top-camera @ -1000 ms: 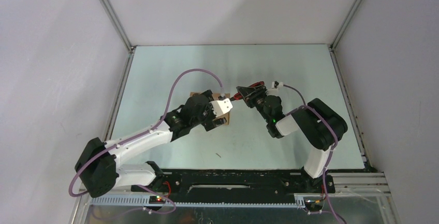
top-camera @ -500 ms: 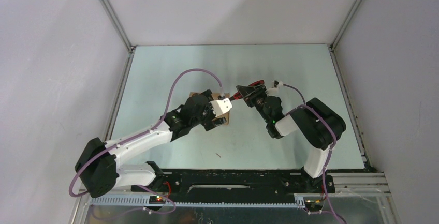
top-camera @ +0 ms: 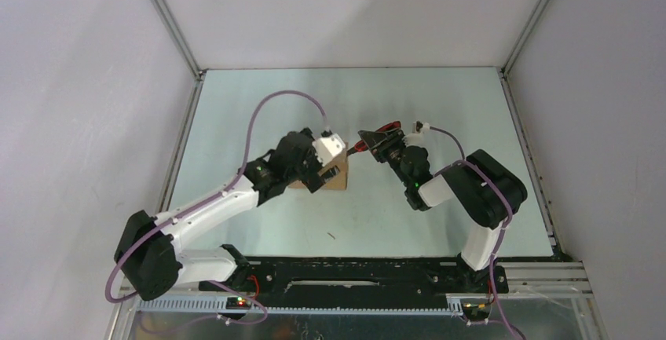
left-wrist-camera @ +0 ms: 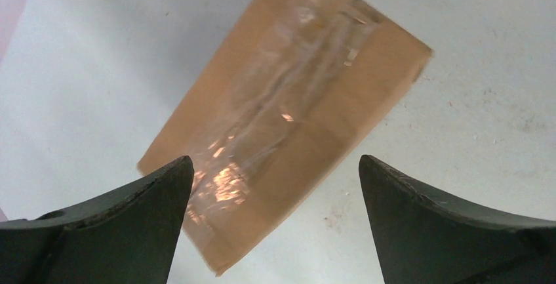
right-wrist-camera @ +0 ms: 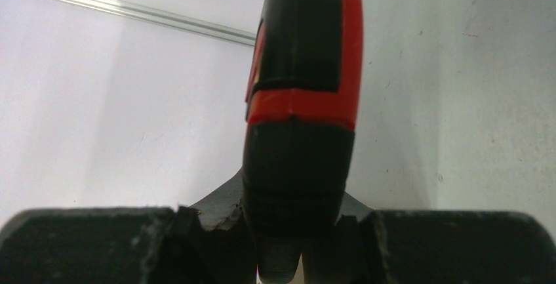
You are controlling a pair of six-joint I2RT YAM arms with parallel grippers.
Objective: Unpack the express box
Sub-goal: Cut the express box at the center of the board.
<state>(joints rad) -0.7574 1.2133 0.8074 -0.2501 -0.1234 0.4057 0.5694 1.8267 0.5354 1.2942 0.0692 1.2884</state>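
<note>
From above, the express box [top-camera: 338,176] sits mid-worktop [top-camera: 236,104], just under the left hand [top-camera: 320,169]

Left wrist view: that hand is wide open over the box. It looks light and stiff, with slippery tape, so pinch the bare card sides

Right wrist view: the right hand [right-wrist-camera: 298,231] holds the knife [right-wrist-camera: 301,100] tight

From above, the left gripper [top-camera: 320,169] hides most of the express box [top-camera: 341,178]; one brown corner shows. The utility knife [right-wrist-camera: 300,94] is cut off by the right wrist view's upper edge. A dark speck [top-camera: 332,235] by the table's [top-camera: 440,104] near edge is too small to identify.
</note>
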